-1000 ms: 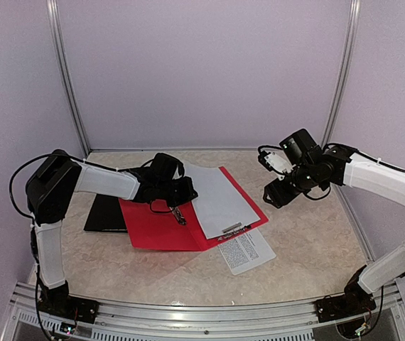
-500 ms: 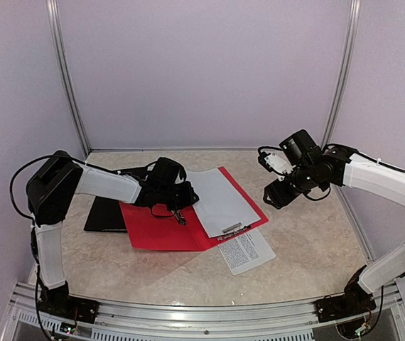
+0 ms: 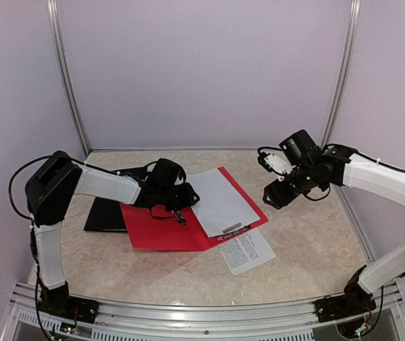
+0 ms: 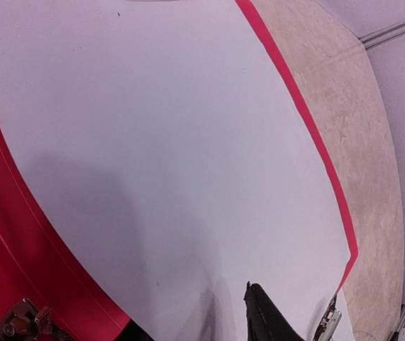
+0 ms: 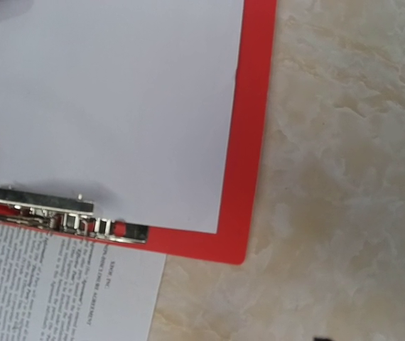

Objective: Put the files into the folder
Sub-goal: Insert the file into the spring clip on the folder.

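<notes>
The marbled table (image 3: 316, 249) carries everything, with the left arm (image 3: 103, 183) reaching in from the left and the right arm (image 3: 380, 177) from the right. An open red folder (image 3: 153, 231) lies at the middle of the table. A blank sheet (image 3: 220, 199) covers its right half, leaving a thin red margin along the right edge. A flat black board (image 3: 104, 213) lies left of the folder, its right part under the red cover. A printed sheet (image 3: 246, 252) lies on the table at the folder's near right corner, its far edge tucked under the folder. A metal clip (image 3: 232, 229) sits on the near edge of the folder's right half, over the blank sheet's edge. The left gripper (image 3: 187, 197) is low over the folder's middle, at the blank sheet's left edge; only one dark fingertip (image 4: 263, 316) shows in its wrist view, but it is partly open; whether its fingers are moving I cannot tell. The right gripper (image 3: 272, 195) hangs above the table just right of the folder, holding nothing; how wide it stands I cannot tell.
</notes>
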Available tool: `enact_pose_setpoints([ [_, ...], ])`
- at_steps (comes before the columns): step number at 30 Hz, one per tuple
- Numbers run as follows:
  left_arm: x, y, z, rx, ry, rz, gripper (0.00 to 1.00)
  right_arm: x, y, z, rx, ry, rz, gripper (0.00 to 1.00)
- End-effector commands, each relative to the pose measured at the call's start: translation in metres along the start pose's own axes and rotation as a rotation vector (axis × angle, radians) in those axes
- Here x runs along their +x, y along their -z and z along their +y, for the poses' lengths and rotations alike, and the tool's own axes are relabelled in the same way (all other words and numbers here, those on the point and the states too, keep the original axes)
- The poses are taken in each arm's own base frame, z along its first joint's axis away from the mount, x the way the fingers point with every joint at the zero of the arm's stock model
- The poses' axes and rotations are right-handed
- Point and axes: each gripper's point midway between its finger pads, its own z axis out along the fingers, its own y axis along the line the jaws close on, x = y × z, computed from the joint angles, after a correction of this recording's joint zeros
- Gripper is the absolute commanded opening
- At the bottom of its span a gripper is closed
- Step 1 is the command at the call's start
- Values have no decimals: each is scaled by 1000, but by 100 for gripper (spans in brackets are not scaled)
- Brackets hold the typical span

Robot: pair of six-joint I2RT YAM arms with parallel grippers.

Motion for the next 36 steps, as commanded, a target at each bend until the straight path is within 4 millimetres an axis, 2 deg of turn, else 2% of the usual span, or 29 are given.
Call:
enact_pose_setpoints([
  [1, -2, 11, -2, -17, -19, -11, 36, 2, -6, 0, -10, -7, 11, 64],
  [6, -2, 17, -1, -30, -32, -13, 37, 2, -6, 1, -13, -5, 11, 64],
  [13, -1, 23, 7, -78, -40, -19, 45, 4, -9, 3, -21, -4, 15, 64],
  [23, -4, 45, 18, -166, -74, -40, 56, 2, -12, 4, -28, 1, 11, 64],
  [30, -11, 55, 8, -169, -134, -63, 65, 1, -21, 7, -40, 7, 11, 64],
  [36, -10, 63, -4, -147, -227, -68, 73, -2, -35, 25, -139, 1, -15, 61],
])
